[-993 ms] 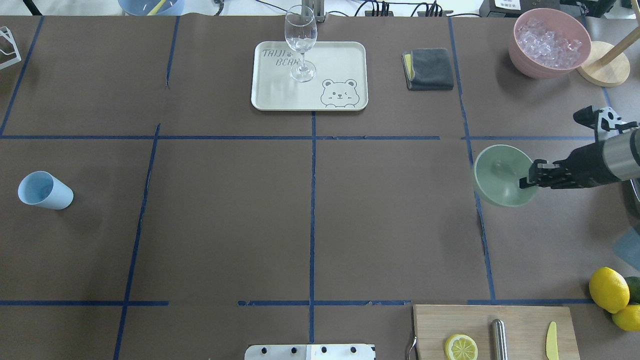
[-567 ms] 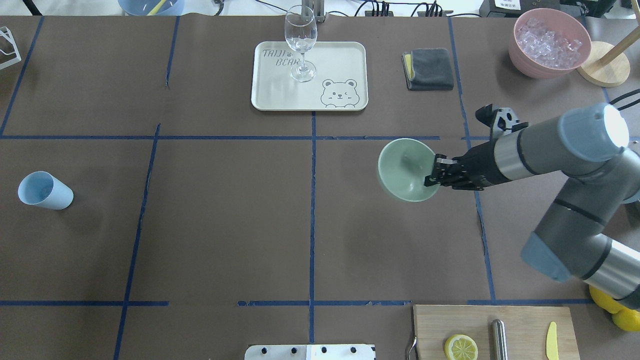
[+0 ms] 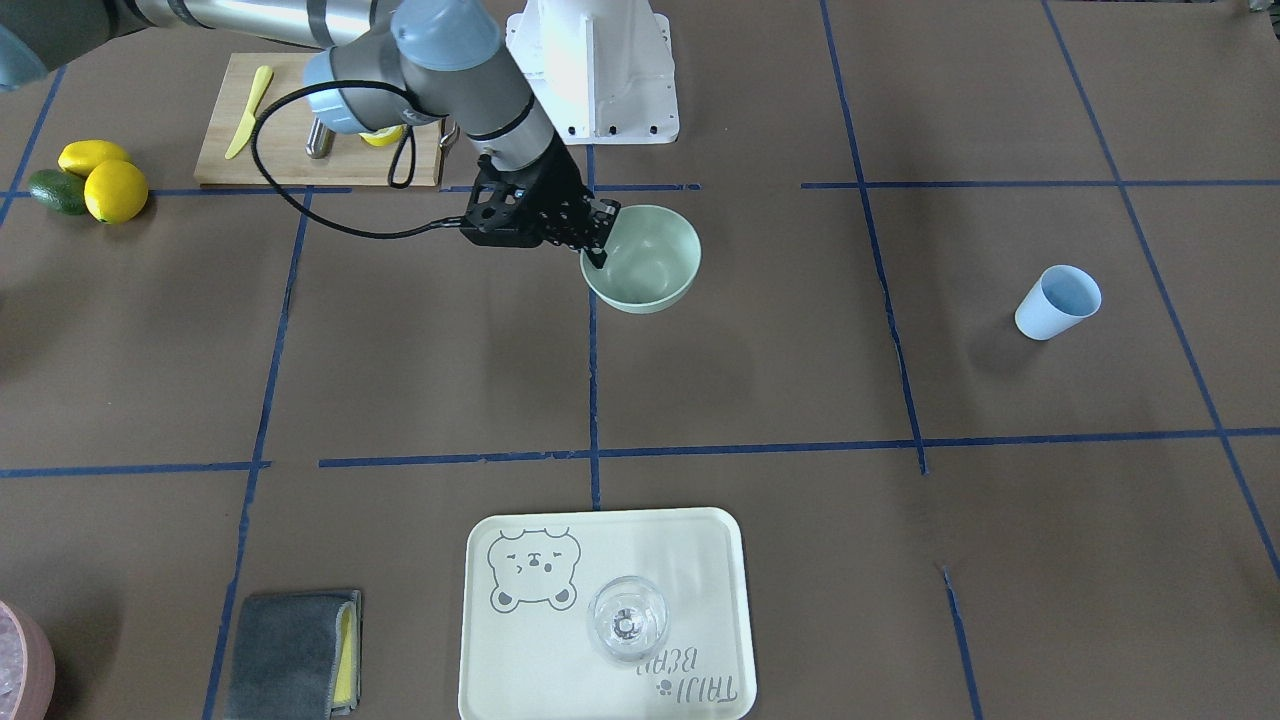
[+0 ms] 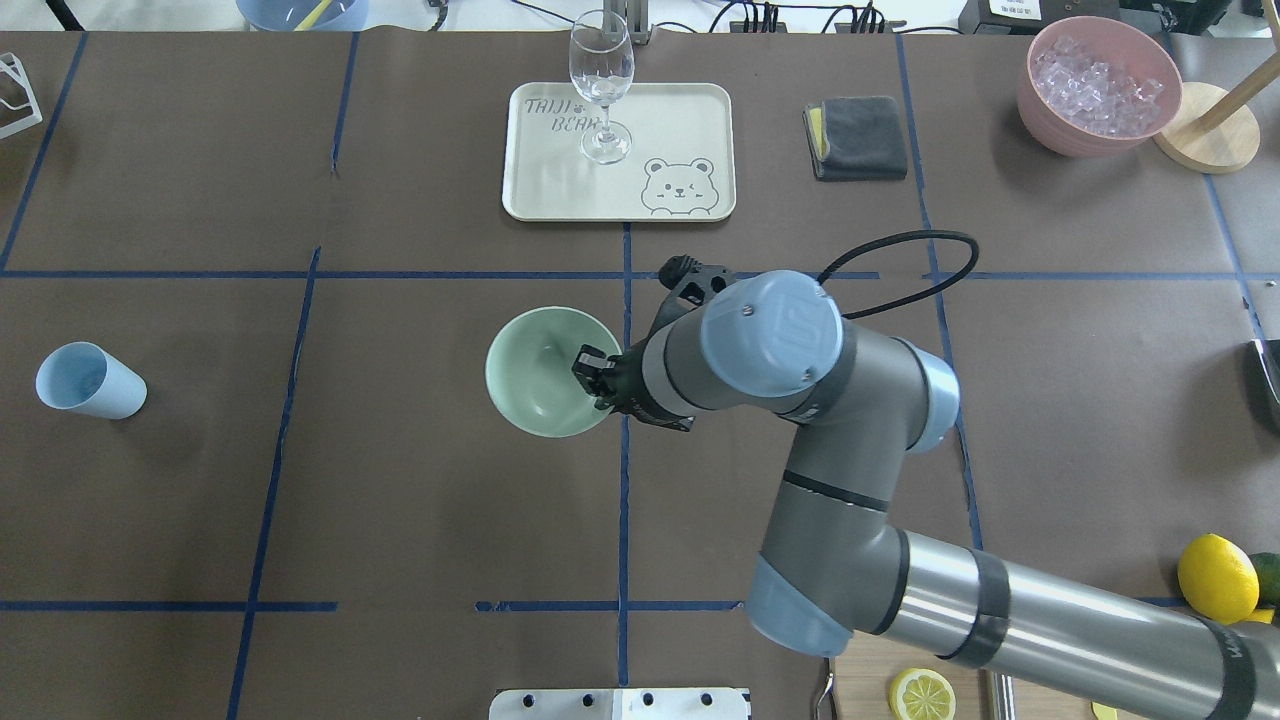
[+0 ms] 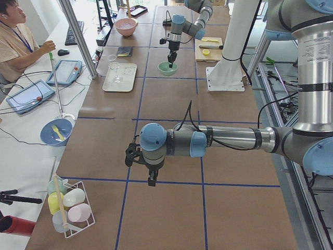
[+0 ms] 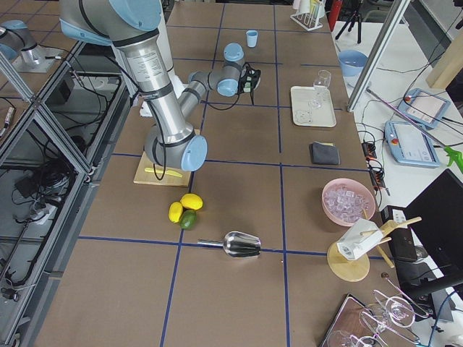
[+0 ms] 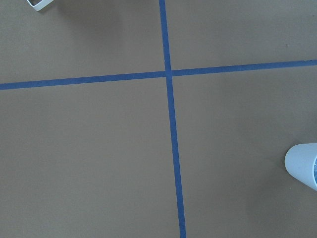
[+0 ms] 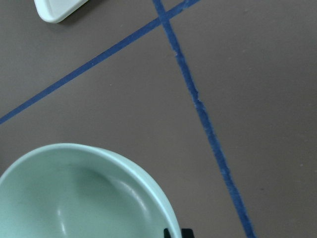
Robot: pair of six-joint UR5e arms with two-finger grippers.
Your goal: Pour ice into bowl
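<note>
Moved: the right arm (image 4: 800,400) has swung in from the table's right side, carrying the bowl (image 4: 530,380) across the central blue tape line to the middle of the table (image 4: 400,500).
Table: covered in brown paper, marked into squares with blue tape.
Right arm: reaches over the middle, elbow high, wrist pointing down at the bowl.
Left arm: seen only from the table's left end, stretched high over the paper, well apart from the bowl.
Tray (image 4: 560,190): cream, with a bear drawing, at the far edge in the overhead view; a glass (image 4: 601,80) stands upright on it.
Pink container (image 4: 1040,105): far right corner, filled with pale glassy lumps.
Bowl: mint green, upright, no contents visible, just beside the central tape line; whether it touches the paper cannot be told.
Cloth (image 4: 860,138): grey, folded, between tray and pink container.
Cup (image 4: 95,385): light blue, alone at the left side; its contents cannot be made out.
Right gripper (image 4: 590,365): clamped on the bowl's rim, one finger inside, one outside.
Left gripper (image 5: 150,181): pointing down; how far apart its fingers are cannot be told.
</note>
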